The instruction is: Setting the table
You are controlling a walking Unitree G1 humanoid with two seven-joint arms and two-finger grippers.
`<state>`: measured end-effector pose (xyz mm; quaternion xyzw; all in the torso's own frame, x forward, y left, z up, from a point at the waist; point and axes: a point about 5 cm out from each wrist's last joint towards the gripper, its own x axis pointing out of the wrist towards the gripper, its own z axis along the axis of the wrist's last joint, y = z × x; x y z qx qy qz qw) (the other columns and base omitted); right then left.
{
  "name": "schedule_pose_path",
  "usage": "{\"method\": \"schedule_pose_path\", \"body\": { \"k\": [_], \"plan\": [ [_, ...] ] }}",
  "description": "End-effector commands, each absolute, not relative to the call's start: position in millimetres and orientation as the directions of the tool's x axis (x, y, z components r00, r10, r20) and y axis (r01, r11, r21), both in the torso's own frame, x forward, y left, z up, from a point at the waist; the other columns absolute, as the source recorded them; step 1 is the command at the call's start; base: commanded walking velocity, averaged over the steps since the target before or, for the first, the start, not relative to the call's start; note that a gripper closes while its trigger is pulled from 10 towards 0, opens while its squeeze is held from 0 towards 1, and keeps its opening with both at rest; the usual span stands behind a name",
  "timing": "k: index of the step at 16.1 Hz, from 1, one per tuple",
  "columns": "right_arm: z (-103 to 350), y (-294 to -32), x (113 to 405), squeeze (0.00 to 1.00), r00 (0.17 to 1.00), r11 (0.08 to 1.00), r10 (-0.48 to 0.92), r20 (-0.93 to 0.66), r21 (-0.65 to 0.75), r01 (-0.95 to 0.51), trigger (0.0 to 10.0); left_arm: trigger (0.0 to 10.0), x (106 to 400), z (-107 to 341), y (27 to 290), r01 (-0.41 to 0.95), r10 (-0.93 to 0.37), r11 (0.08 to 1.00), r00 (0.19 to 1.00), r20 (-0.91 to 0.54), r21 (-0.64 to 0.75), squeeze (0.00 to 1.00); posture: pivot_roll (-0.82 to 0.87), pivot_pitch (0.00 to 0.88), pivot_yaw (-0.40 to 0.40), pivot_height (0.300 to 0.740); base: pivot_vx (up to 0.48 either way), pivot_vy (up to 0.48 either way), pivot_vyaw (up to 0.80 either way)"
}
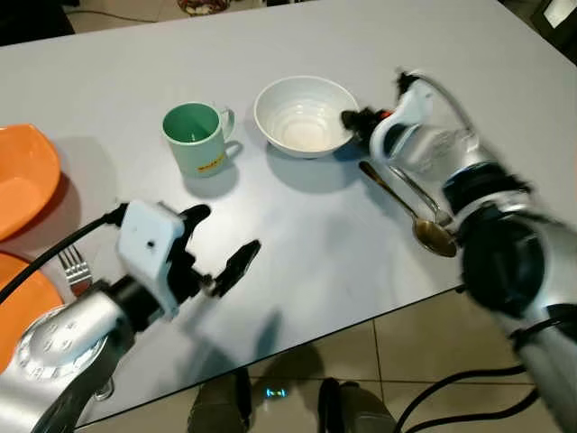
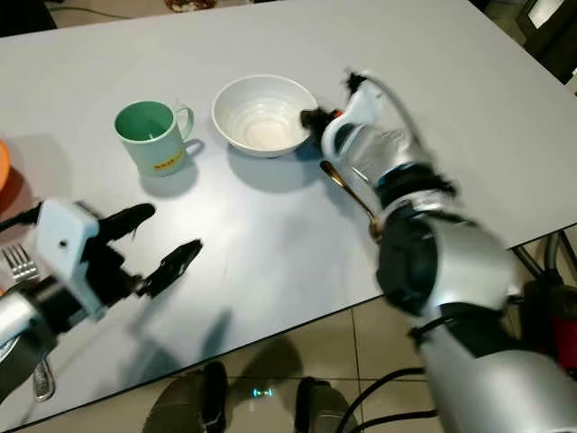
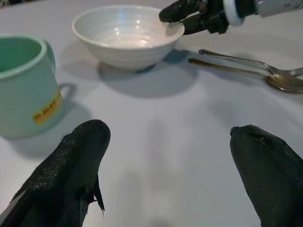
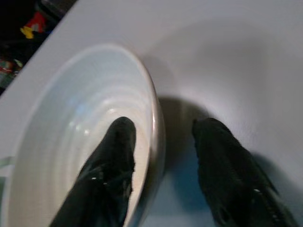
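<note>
A white bowl (image 1: 305, 115) stands on the white table (image 1: 343, 262), with a green mug (image 1: 196, 135) to its left. My right gripper (image 1: 350, 119) is at the bowl's right rim. In the right wrist view it (image 4: 165, 125) is open and straddles the rim, one finger inside the bowl (image 4: 80, 127), the other outside. My left gripper (image 1: 227, 229) hovers open over the table's near part, holding nothing. A brass spoon (image 1: 410, 209) and a silver fork (image 1: 422, 195) lie to the right of the bowl, under my right arm.
Two orange dishes (image 1: 22, 176) (image 1: 22, 307) sit at the table's left edge, with a fork (image 1: 75, 269) beside them. The table's front edge runs just before my body, over tiled floor (image 1: 406, 343).
</note>
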<state>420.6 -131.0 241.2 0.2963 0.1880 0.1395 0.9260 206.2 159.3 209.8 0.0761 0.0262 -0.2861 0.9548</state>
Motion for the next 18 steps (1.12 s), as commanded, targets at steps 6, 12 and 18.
{"method": "schedule_pose_path", "body": {
  "k": [6,12,18],
  "plan": [
    [273.3,-158.2,409.3,0.18,0.836,0.680,0.519,-0.180,0.679,-0.276,10.0,10.0,219.6,206.3,154.2,0.588,-0.584,0.800,0.809,-0.066,0.120,0.00,-0.01,0.055,0.044,0.740,0.000,0.000,0.00],
    [280.8,-172.4,317.5,0.00,0.912,0.890,0.391,0.119,0.203,-0.408,10.0,10.0,227.7,201.5,153.3,0.387,-0.385,0.913,0.922,-0.039,0.127,0.00,-0.06,0.049,0.085,0.740,0.000,0.000,0.00],
    [227.9,-144.9,251.5,1.00,0.938,0.937,0.344,0.050,-0.082,-0.339,10.0,10.0,233.8,197.6,147.8,0.214,-0.217,0.976,0.975,0.051,0.047,1.00,-0.08,0.067,0.076,0.740,0.000,0.000,0.40]
  ]
}}
